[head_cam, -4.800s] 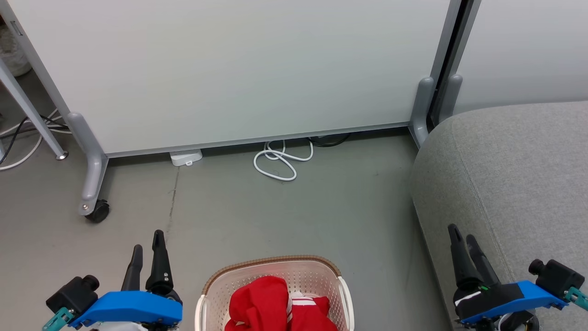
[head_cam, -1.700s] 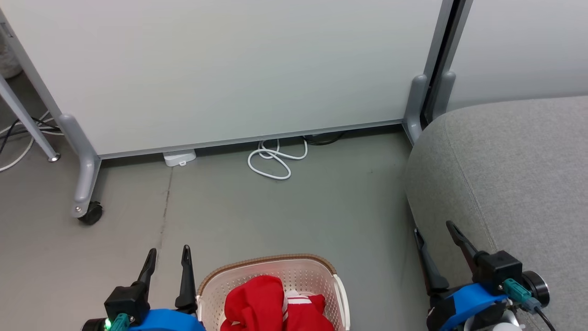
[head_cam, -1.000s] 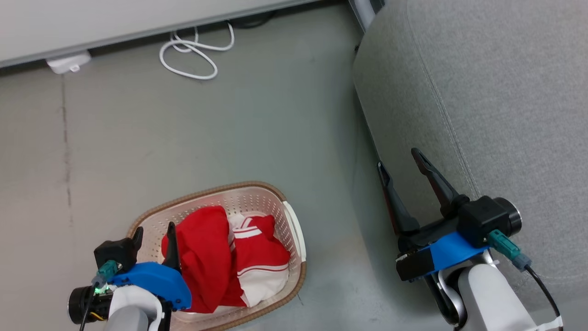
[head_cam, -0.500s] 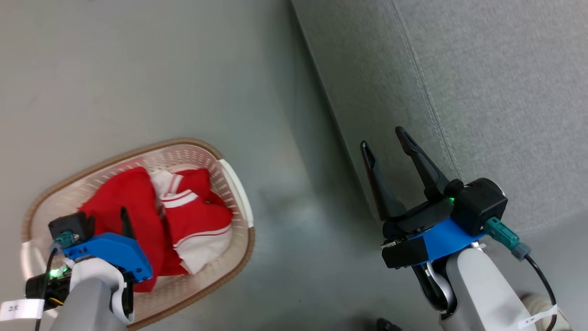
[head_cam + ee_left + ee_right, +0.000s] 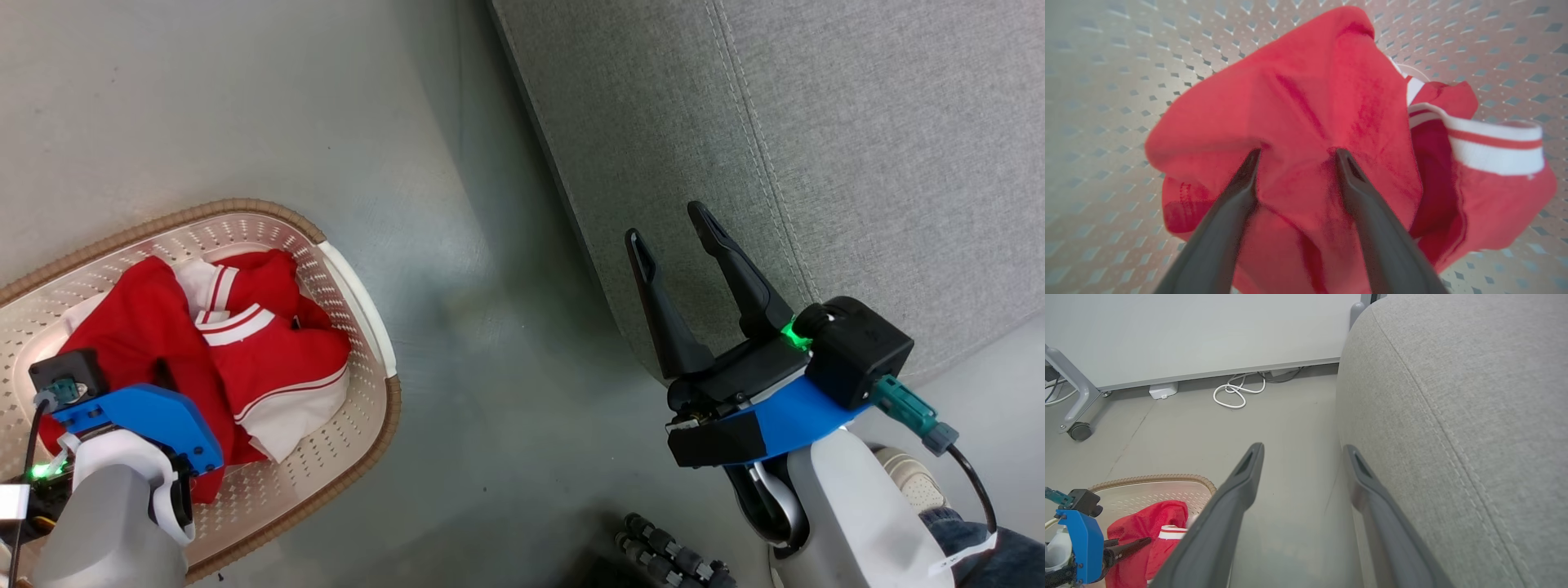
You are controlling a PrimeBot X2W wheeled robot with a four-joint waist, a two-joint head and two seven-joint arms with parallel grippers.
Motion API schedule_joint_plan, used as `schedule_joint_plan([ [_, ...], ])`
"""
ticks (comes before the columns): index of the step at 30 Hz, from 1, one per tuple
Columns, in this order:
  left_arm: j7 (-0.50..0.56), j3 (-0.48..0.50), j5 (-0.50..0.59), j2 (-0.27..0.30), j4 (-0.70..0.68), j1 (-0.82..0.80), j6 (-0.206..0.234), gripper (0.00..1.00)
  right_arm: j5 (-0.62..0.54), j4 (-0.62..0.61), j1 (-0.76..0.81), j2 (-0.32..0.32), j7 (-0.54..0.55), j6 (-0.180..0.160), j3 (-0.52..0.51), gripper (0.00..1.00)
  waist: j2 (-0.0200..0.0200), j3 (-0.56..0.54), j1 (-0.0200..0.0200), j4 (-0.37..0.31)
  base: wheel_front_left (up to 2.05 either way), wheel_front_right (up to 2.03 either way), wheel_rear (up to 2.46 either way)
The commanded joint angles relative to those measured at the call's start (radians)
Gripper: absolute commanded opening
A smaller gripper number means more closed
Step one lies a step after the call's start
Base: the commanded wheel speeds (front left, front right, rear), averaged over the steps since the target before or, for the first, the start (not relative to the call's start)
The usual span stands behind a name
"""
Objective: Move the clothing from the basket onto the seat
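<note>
While the left end effector [image 5: 1298, 154] is spread on the red clothing [image 5: 1323, 90] in the basket [image 5: 363, 294], lower left, it should push deep and pinch a thick fold. The right end effector [image 5: 668, 222] is spread beside the seat [image 5: 857, 122].

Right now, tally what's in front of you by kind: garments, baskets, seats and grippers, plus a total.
Garments: 2, the plain red garment and the red-and-white garment
Baskets: 1, the basket
Seats: 1, the seat
Grippers: 2, the left gripper and the right gripper
Total: 6
</note>
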Motion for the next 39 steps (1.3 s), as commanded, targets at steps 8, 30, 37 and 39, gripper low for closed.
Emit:
schedule_joint_plan([
  [8,0.018,-0.017,-0.013,-0.002,0.023,-0.032,-0.024,0.00,0.006,0.004,-0.023,-0.001,-0.005,0.000,-0.006,1.00,0.0000,-0.001,-0.0002,0.003,0.00,0.00,0.00],
  [30,-0.062,-0.134,0.020,-0.064,0.166,-0.064,-0.184,0.00,-0.078,0.077,-0.005,-0.002,-0.004,0.000,-0.038,1.00,0.0000,-0.229,-0.0002,0.171,0.00,0.00,0.00],
  [37,-0.098,-0.178,0.012,-0.136,0.197,-0.032,-0.218,0.00,-0.103,0.127,0.027,-0.002,-0.004,0.000,-0.037,1.00,0.0000,-0.381,-0.0002,0.252,0.00,0.00,0.00],
  [39,-0.107,-0.186,-0.002,-0.157,0.192,-0.026,-0.224,0.00,-0.112,0.145,0.041,-0.002,-0.004,0.000,-0.041,1.00,0.0000,-0.427,-0.0002,0.276,0.00,0.00,0.00],
])
